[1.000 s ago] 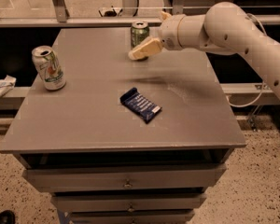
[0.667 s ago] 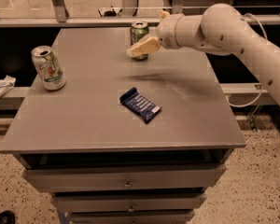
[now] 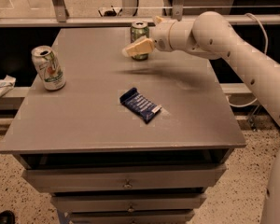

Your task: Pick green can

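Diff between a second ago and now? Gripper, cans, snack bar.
The gripper slid a little left at the far edge of the table, so its near finger now crosses the front of the green can. It is open and holds nothing. The green can, the white can and the snack bar stayed put.

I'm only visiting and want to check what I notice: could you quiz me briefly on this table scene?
1. True or false: the claw is at the green can, on the table's far side.
2. What lies mid-table? A) blue wrapper B) spoon C) cup
3. How many cans stand on the table?
Key: 1 true; 2 A; 3 two, the green can and the white can.
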Available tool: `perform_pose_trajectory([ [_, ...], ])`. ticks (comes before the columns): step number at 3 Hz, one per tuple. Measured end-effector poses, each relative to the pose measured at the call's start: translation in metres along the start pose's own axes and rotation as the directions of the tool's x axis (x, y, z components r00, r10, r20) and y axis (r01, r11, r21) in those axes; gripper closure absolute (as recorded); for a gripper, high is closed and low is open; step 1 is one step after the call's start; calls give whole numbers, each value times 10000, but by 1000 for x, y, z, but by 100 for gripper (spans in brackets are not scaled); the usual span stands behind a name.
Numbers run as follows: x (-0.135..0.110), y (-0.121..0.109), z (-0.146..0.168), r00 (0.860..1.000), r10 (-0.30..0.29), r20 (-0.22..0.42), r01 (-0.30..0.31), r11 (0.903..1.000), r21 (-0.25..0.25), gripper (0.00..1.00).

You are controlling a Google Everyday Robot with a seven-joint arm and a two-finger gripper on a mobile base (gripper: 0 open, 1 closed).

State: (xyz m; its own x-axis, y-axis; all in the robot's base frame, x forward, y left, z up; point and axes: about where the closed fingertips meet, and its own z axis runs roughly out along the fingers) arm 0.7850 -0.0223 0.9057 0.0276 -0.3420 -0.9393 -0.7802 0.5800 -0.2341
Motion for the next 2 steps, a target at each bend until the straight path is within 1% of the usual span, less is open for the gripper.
perform_pose_trajectory([
  [1, 8, -2, 9, 9994, 343, 3, -343, 9994, -43, 2],
  [2, 12, -3, 7, 9987, 504, 40, -504, 9987, 9, 26],
])
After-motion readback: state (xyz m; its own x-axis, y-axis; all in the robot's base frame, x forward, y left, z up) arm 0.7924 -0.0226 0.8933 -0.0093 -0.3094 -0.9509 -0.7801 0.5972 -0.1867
